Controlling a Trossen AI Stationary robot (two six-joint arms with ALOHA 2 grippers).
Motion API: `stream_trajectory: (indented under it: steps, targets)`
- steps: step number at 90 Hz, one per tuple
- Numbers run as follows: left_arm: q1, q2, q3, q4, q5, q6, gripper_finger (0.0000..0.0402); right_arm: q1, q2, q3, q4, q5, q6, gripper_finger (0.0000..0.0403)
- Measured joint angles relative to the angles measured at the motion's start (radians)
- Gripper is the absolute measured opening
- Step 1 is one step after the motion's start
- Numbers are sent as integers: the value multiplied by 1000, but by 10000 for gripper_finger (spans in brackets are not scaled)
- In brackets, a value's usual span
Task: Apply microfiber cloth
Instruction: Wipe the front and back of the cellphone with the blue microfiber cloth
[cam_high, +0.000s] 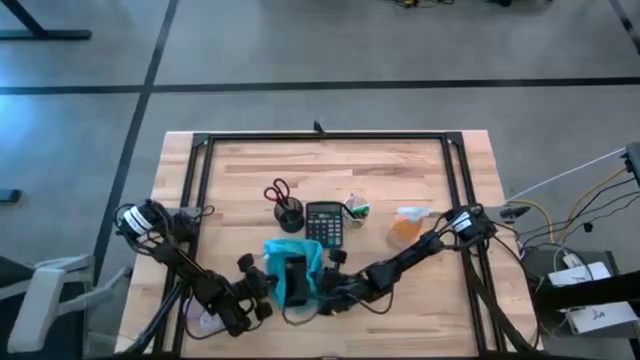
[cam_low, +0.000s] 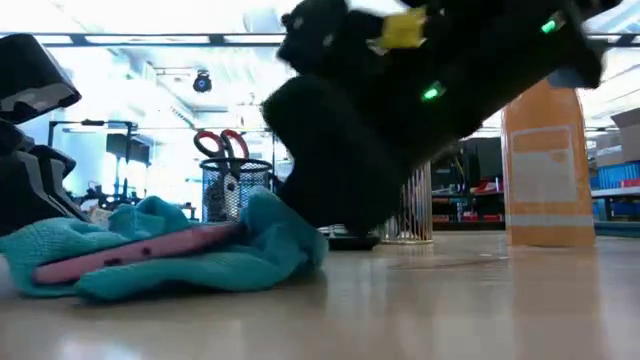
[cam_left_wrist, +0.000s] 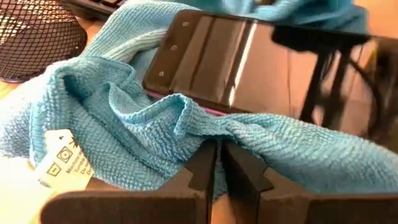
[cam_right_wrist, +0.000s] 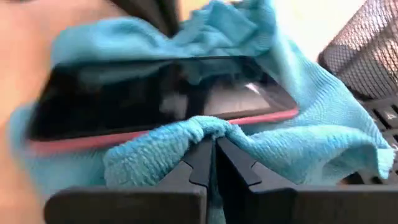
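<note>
Bench (cam_high: 400, 170): light wood-plank top w/ black frame rails round the edges, on a grey floor w/ dark lines. Low view looks into a bright room w/ ceiling strip lights, shelving at 3 o'clock.

Microfiber cloth (cam_high: 275, 252): turquoise, bunched, at approx 6 o'clock on the bench, near the front edge. A dark-screened phone (cam_high: 295, 278) w/ pink edge lies on it, cloth folded up over the phone's sides. In the high view the phone's long axis runs 12–6; cloth is lumpy, so can't tell a clear axis of its own. White care tag (cam_left_wrist: 62, 158) shows on one corner.

Left gripper (cam_left_wrist: 217, 163) comes in from 8 o'clock, fingers pinched tight on a cloth fold at the phone's edge. Right gripper (cam_right_wrist: 212, 158) comes in from 4 o'clock, fingers likewise closed on a cloth ridge at the opposite side.

Around: black calculator (cam_high: 324, 224) just beyond the cloth at 12–1 o'clock; mesh cup (cam_high: 289, 214) w/ red-handled scissors (cam_high: 279, 190) at 11–12; orange spray bottle (cam_high: 406, 226) at 2–3, apart from the cloth. In the low view the right arm blocks much of the middle.
</note>
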Motion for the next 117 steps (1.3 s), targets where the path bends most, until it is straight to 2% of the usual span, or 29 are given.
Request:
stream_trajectory:
  steps: [17, 34, 46, 66, 78, 90, 110, 117]
  targets:
    - [-1, -126, 13, 8, 66, 157, 20, 7, -62, 3, 56, -31, -111, 0]
    - [9, -188, 14, 19, -85, 235, 20, -27, -20, 3, 237, -225, -159, 0]
    - [63, -151, 12, 18, -90, 258, 20, -60, 55, 4, 328, -306, -128, 0]
    - [207, -63, 7, 20, 41, 299, 20, -90, 162, 77, 366, -421, -86, 0]
    - [282, -27, 11, 28, 109, 330, 20, -98, 216, 143, 370, -441, -87, 0]
    - [304, -6, 1, 34, 156, 329, 20, -105, 250, 187, 370, -453, -93, 0]
    - [304, -13, -13, 35, 172, 321, 20, -120, 305, 247, 370, -609, -126, 0]
    - [303, -16, -15, 34, 179, 321, 20, -120, 311, 253, 365, -631, -128, 0]
